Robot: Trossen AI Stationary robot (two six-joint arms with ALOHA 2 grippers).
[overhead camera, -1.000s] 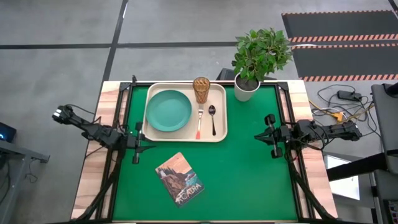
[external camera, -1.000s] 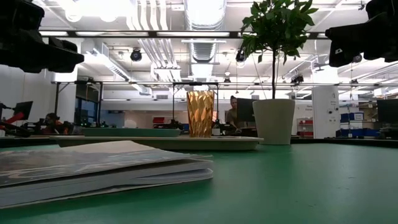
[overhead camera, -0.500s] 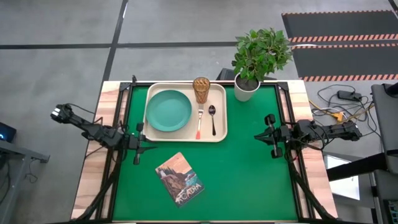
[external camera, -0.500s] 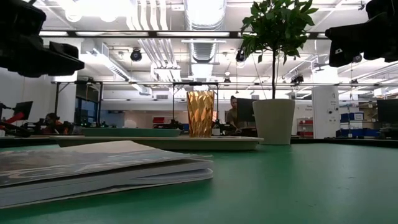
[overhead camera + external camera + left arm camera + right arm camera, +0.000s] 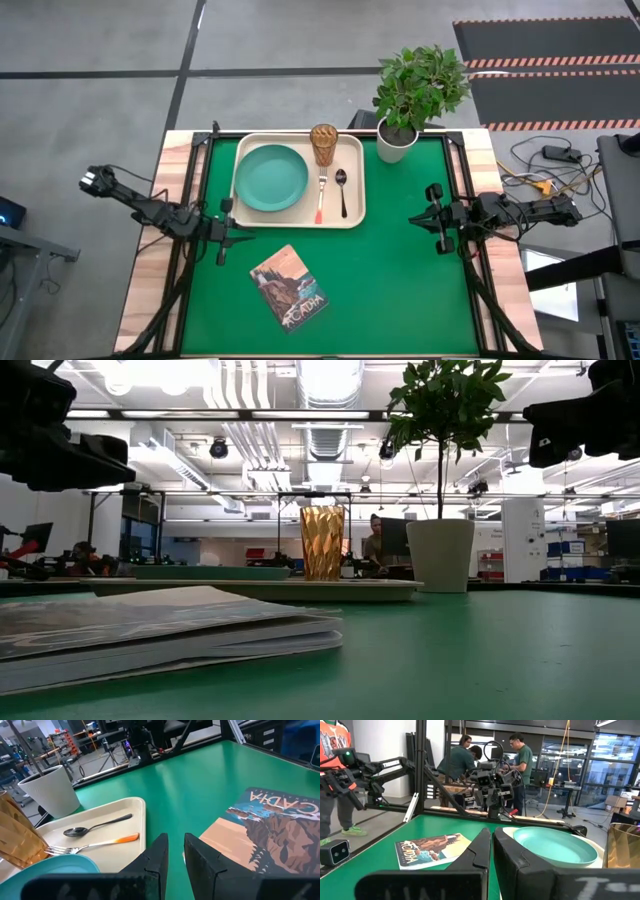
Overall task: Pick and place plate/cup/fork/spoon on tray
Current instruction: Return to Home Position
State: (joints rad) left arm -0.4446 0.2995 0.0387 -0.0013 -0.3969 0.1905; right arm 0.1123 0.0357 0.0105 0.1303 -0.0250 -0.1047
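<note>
The round teal-green plate [image 5: 270,178], amber ribbed cup [image 5: 323,143], orange-handled fork [image 5: 321,198] and dark metal spoon [image 5: 342,192] are lying on the cream rectangular tray [image 5: 355,215]. The left gripper [image 5: 235,232], near the tray's corner, and the right gripper [image 5: 415,218], well apart from it, are carrying nothing, fingers nearly together. Lower the left arm slightly and keep the right arm still, clearing the tray rim.
</note>
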